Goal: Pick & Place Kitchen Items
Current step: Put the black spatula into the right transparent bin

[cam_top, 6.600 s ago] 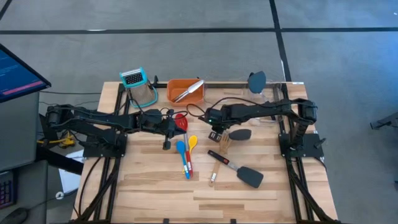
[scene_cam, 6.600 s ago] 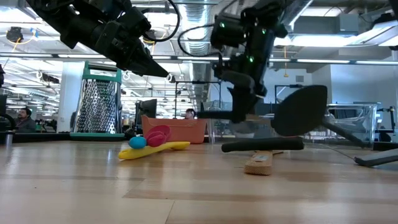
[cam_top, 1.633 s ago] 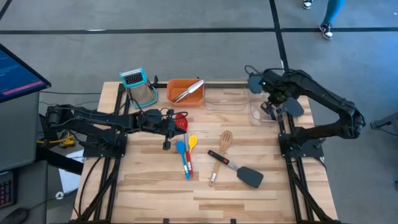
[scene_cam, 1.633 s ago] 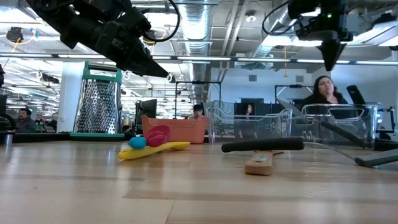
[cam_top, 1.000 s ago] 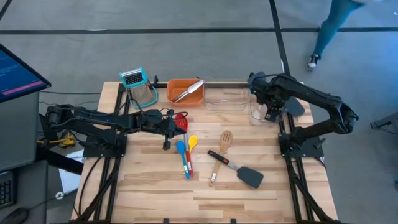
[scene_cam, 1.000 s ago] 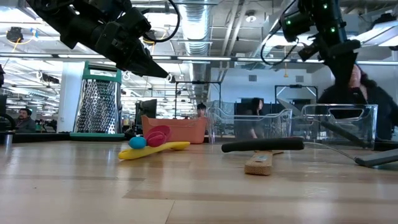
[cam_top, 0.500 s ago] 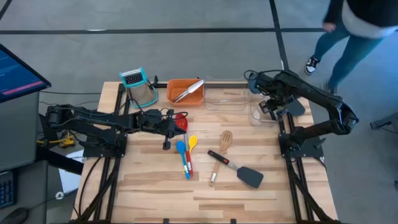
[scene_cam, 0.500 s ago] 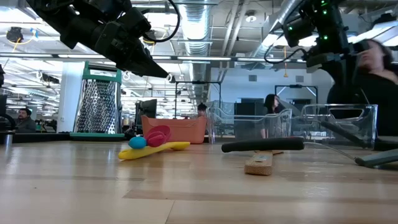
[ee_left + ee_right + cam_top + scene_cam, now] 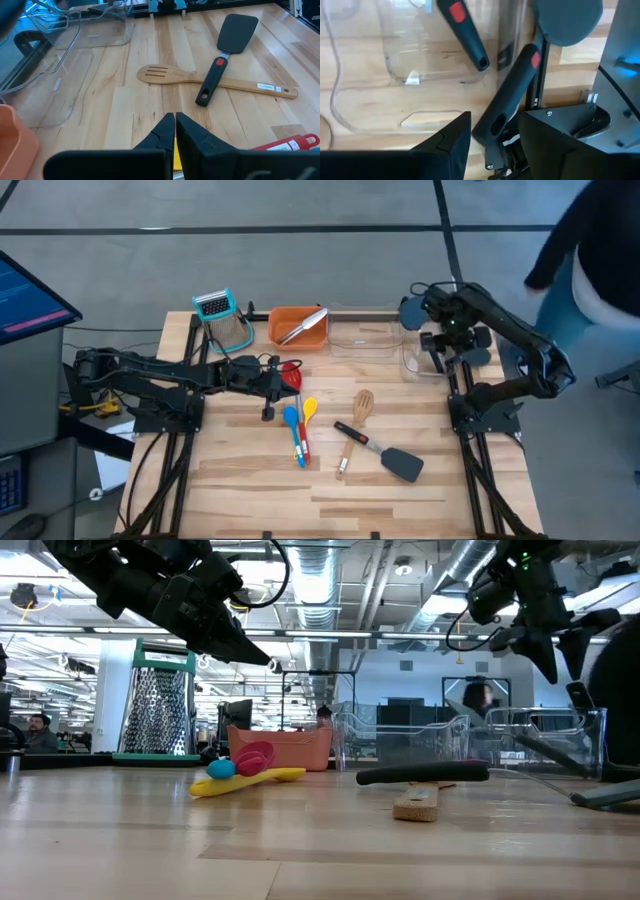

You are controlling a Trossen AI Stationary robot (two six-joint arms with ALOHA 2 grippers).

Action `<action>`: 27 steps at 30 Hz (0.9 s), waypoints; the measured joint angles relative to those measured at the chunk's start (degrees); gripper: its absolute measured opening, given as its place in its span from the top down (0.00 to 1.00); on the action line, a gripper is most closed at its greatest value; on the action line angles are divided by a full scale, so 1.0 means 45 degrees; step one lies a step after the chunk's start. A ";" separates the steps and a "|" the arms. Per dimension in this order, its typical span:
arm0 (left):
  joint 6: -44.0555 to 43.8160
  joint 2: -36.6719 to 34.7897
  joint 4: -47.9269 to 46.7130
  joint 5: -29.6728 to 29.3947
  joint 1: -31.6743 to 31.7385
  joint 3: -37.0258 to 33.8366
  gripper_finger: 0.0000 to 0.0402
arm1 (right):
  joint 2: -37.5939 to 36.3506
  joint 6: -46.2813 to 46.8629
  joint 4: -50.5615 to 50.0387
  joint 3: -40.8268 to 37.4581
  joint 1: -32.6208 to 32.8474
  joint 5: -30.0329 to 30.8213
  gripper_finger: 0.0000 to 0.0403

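Black spatula (image 9: 380,451) across wooden spatula (image 9: 354,429)

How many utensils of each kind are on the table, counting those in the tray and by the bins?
Spoons: 3 (red, blue, yellow)
Black spatulas: 3
Wooden spatula: 1
Tongs: 1
Grater: 1
Total: 9

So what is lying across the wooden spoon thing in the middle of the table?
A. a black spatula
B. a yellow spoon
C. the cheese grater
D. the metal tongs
A: the black spatula lies with its handle crossing over the wooden fork-like spatula; the left wrist view shows the same crossing.
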 joint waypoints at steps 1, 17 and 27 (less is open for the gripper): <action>-0.0001 0.0000 0.0001 0.0000 0.0000 -0.0003 1.00 | 0.0000 0.0024 0.0000 0.0000 -0.0116 -0.0002 0.60; 0.0000 0.0000 -0.0049 0.0000 0.0000 0.0000 1.00 | 0.0000 0.1030 -0.0005 0.0000 -0.2045 -0.2126 0.60; -0.0004 0.0000 -0.0049 0.0000 0.0000 -0.0005 1.00 | -0.0002 0.1949 -0.0006 -0.0443 -0.2373 -0.1261 0.64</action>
